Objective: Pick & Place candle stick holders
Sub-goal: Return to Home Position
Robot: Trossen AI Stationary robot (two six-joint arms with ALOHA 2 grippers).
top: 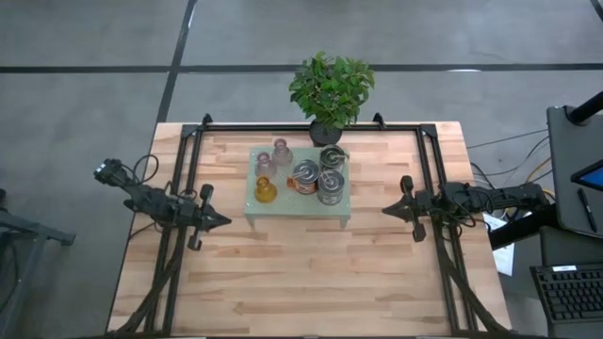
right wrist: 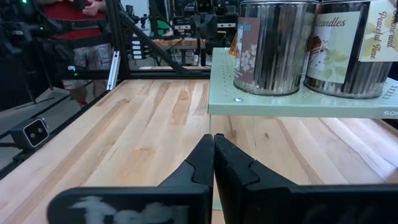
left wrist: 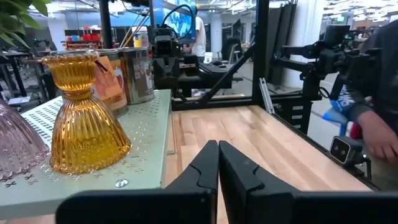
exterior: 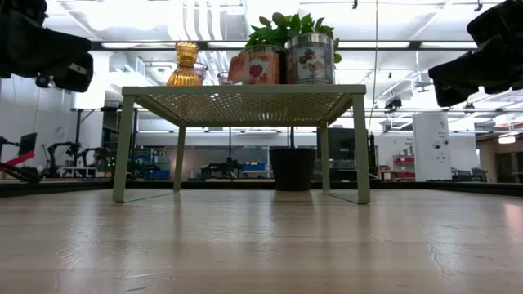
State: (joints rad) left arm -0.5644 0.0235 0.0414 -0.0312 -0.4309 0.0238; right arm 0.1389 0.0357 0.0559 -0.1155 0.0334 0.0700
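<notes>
A pale green perforated stand [top: 298, 211] stands mid-table on its legs. On its top rest the candle stick holders. Two are pinkish glass [top: 282, 151] [top: 265, 164], one is amber glass [top: 266, 190] [left wrist: 84, 115], and three are shiny silver tins [top: 304, 175] [top: 332, 157] [top: 330, 186]. My left gripper [top: 224, 222] [left wrist: 218, 163] hovers shut left of the stand, pointing level toward it. My right gripper [top: 386, 211] [right wrist: 214, 155] hovers shut right of the stand, facing two of the tins [right wrist: 273, 43]. Neither gripper holds anything.
A leafy plant in a black pot [top: 330, 89] stands at the table's far edge behind the stand. Black frame rails [top: 184, 188] [top: 433, 179] run along both sides. Bare wood lies in front of the stand [top: 301, 282]. A person's hand [left wrist: 379, 134] shows beyond the table's front side.
</notes>
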